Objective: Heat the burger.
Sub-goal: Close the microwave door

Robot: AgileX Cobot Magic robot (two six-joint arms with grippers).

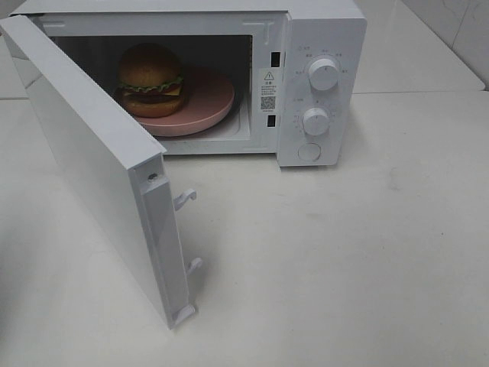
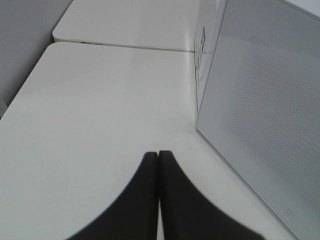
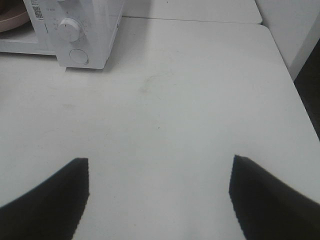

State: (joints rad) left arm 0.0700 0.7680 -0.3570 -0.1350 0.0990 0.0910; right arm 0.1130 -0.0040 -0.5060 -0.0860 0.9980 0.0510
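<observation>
The burger (image 1: 150,79), with golden bun, green lettuce and yellow cheese, sits on a pink plate (image 1: 208,103) inside the white microwave (image 1: 321,23). The microwave door (image 1: 99,164) stands wide open, swung out toward the front left. Neither gripper shows in the high view. In the left wrist view my left gripper (image 2: 158,155) is shut with its two dark fingers pressed together and nothing between them, high over the table beside the outer face of the door (image 2: 265,125). My right gripper (image 3: 159,167) is open and empty above bare table, well away from the microwave's knobs (image 3: 70,29).
Two round knobs (image 1: 324,74) and a round button (image 1: 309,151) sit on the microwave's control panel. The white table (image 1: 344,260) has a seam behind the microwave. A table edge and dark gap (image 3: 305,85) lie beyond my right gripper.
</observation>
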